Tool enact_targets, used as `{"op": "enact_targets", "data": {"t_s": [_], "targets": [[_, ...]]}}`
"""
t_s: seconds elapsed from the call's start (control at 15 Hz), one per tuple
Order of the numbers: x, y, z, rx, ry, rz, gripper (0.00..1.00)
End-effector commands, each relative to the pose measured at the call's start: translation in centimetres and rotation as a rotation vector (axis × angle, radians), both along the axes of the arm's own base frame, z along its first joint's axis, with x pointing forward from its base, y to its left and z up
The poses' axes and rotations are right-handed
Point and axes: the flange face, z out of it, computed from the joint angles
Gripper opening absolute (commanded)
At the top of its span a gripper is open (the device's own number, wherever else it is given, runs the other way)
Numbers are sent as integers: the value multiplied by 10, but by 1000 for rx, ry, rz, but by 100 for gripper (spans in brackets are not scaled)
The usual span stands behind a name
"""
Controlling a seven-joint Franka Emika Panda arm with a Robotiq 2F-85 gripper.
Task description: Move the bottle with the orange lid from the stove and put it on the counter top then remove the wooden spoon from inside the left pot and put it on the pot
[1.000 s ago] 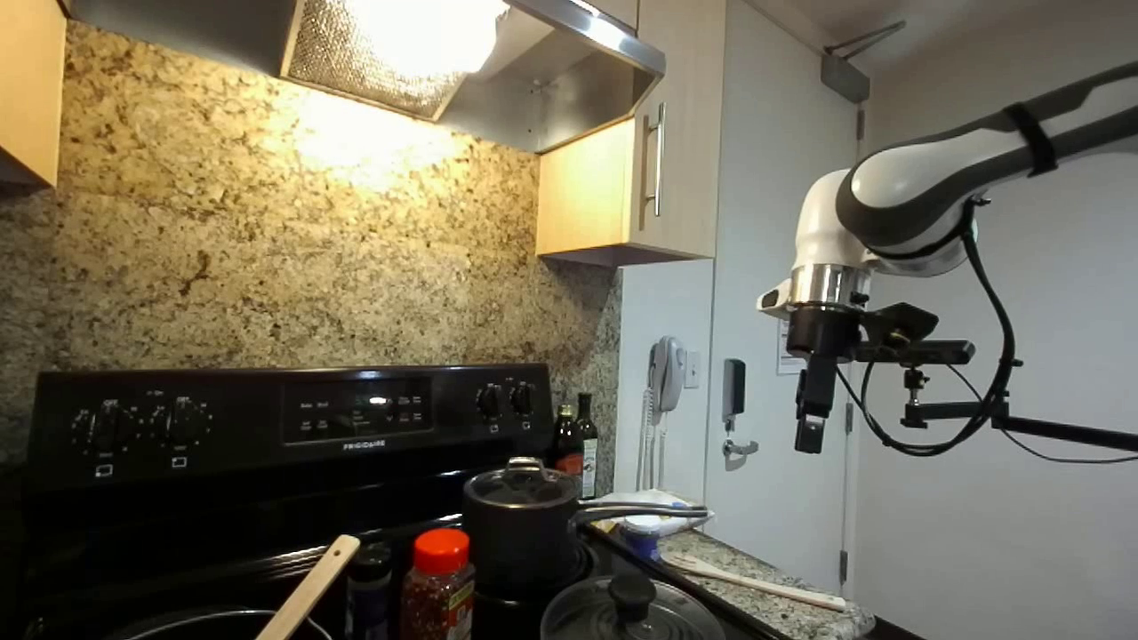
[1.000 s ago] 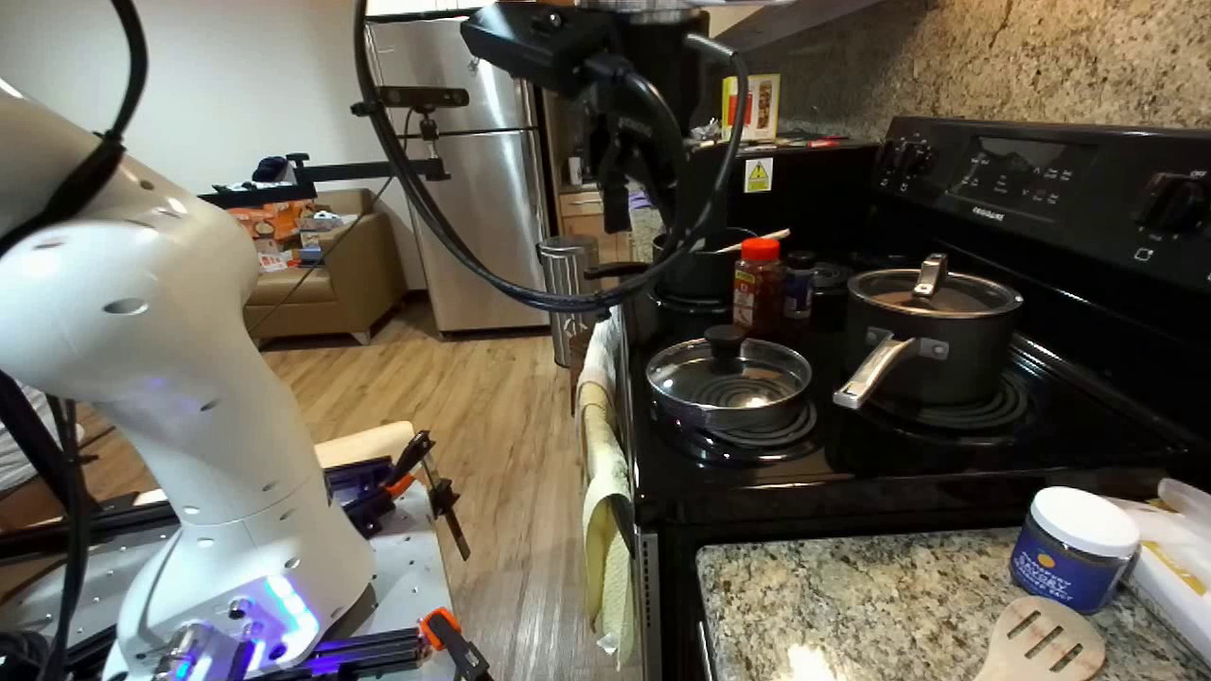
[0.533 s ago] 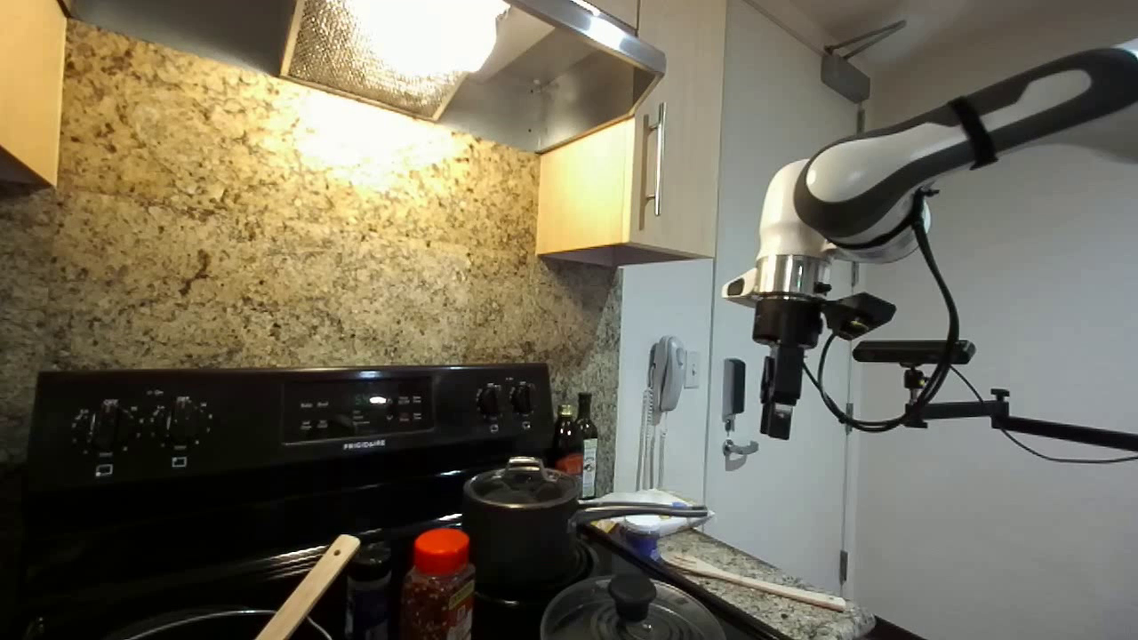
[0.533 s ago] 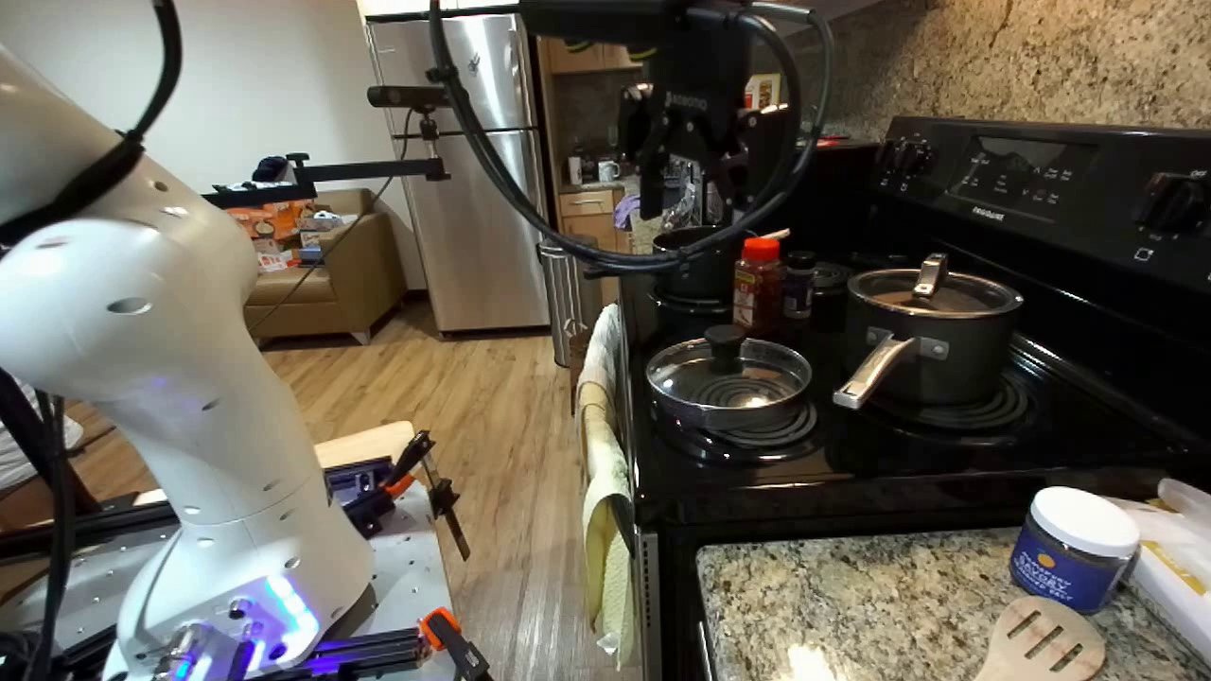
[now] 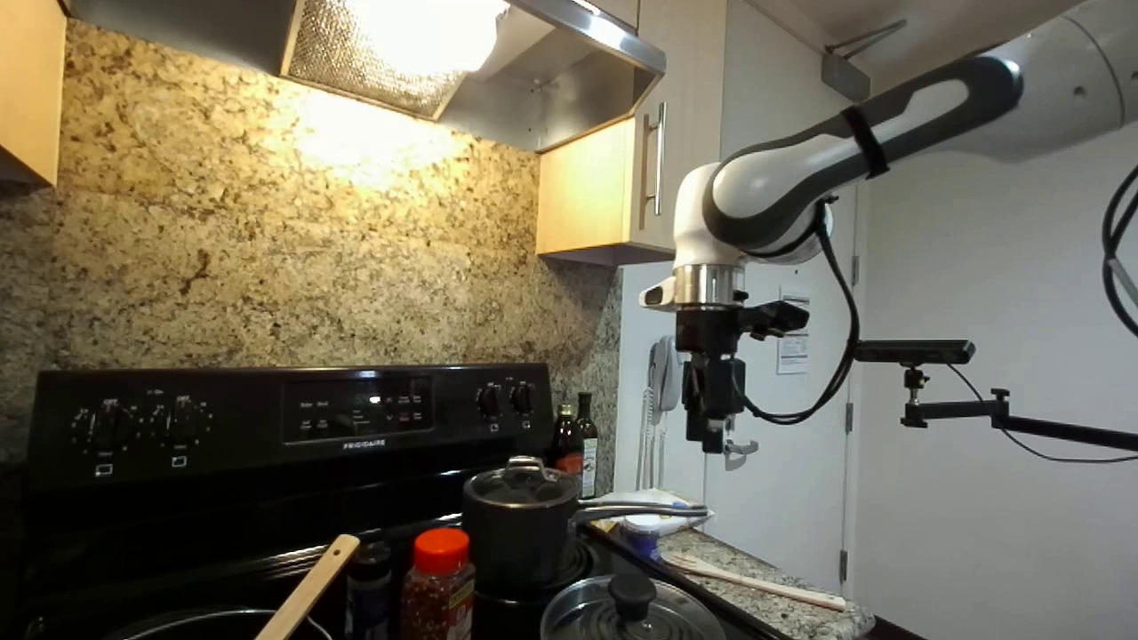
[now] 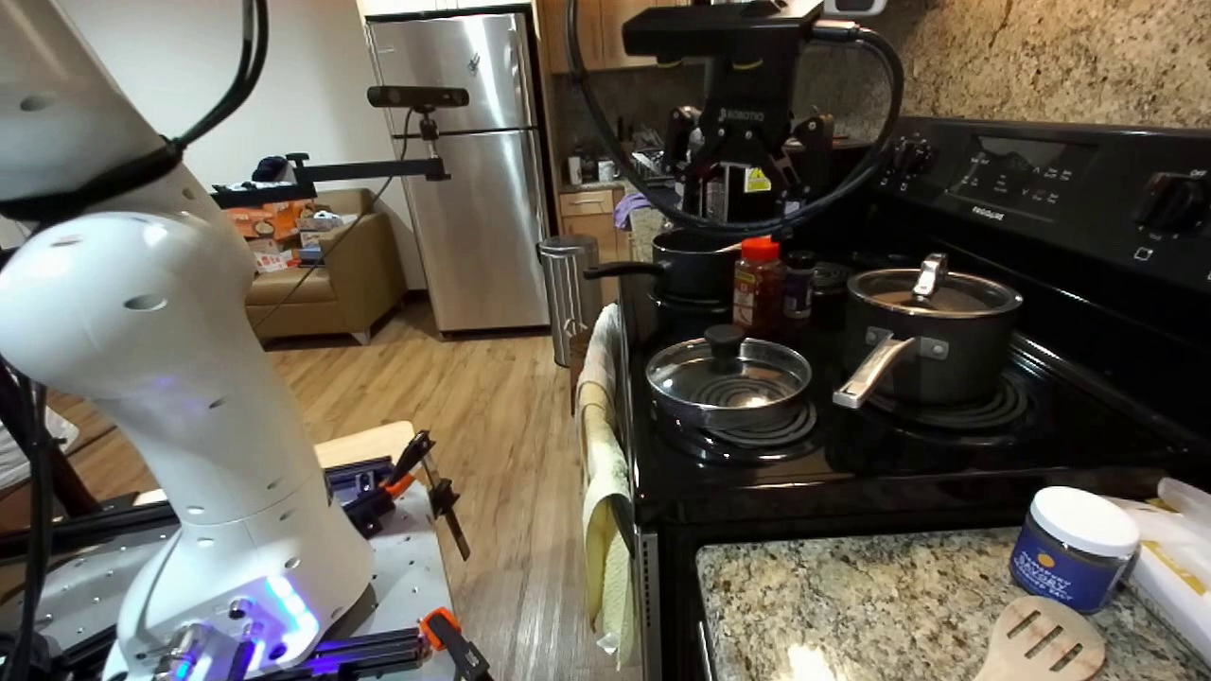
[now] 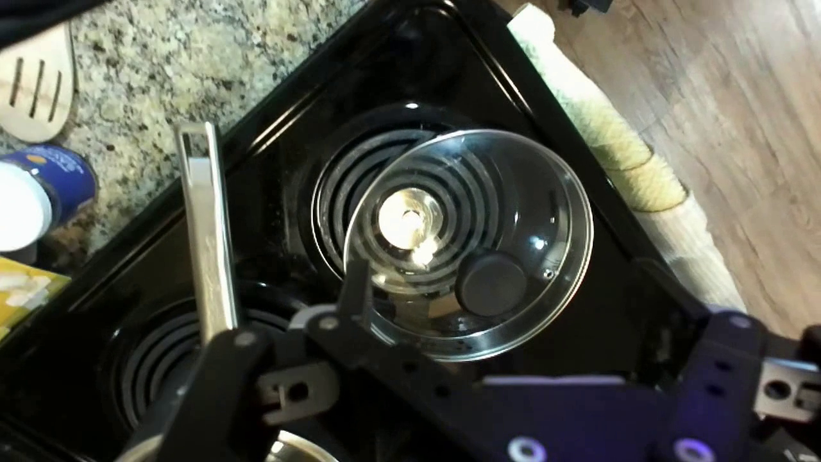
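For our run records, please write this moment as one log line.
hand: open, empty, in mid-air | orange-lidded spice bottle: upright on stove | wooden spoon: leaning out of left pot | pending: both moves

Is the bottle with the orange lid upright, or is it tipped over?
Upright: the bottle stands straight on the stove, its orange lid uppermost in both exterior views.

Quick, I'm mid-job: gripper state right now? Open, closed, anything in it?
Gripper: open, holding nothing.
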Motion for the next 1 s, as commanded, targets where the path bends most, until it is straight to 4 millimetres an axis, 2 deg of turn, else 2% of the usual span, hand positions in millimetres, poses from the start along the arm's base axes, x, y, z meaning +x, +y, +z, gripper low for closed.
{"op": "enact_targets", "data": {"t_s": [0.0,0.2,0.27,0.33,0.47,0.73,0.93], "targets": [[44,36,2,-32,28,75,100],[66,67,-4,-51,88,109,100],[68,69,-3,-58,102,121,100],[58,67,-6,-43,63,117,100],[65,73,-7,-44,85,130,100],[67,71,-8,-45,89,126,100],[74,88,-13,-42,85,100,100]]}}
